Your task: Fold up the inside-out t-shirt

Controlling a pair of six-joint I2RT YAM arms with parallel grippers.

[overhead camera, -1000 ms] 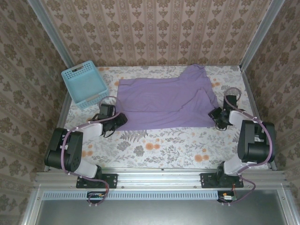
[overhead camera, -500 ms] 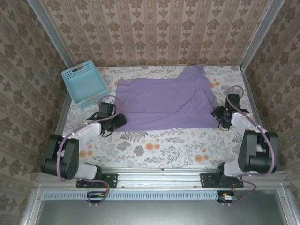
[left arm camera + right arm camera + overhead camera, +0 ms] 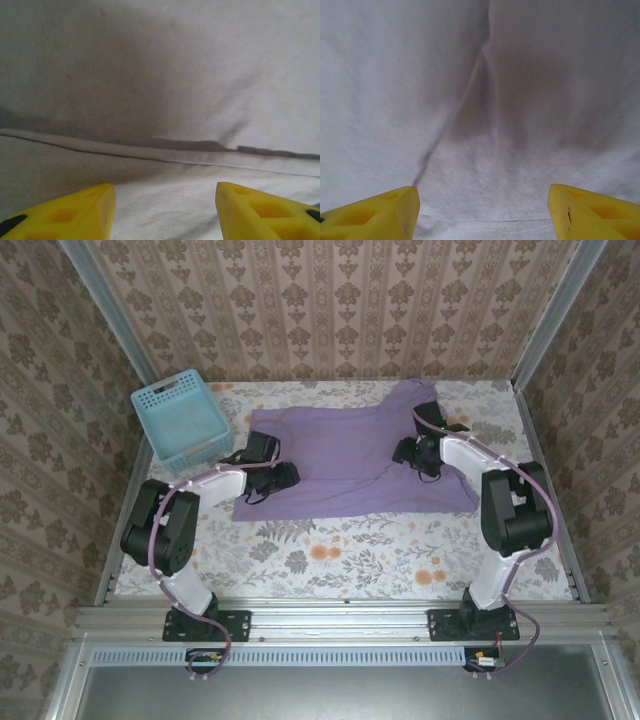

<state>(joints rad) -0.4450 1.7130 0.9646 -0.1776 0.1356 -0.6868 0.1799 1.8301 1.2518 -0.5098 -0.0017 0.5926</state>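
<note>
While the inside-out t-shirt [image 3: 350, 455] lies spread across the middle of the flowered tabletop [image 3: 330, 555], we judge ourselves at the grasping step, both arms low over the cloth. Left jaws and right jaws stand wide apart, holding nothing. Next we must close on a layer at each side and lift together

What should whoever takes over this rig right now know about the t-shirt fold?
Left tool: open, empty, low over the near-left part of the t-shirt.
Right tool: open, empty, low over its right half.
The t-shirt lies spread on the table, plain face up; the basket stands apart at far left.
Done: shirt laid out; near side folded over.
Left: grip the cloth and make the remaining folds.
</note>
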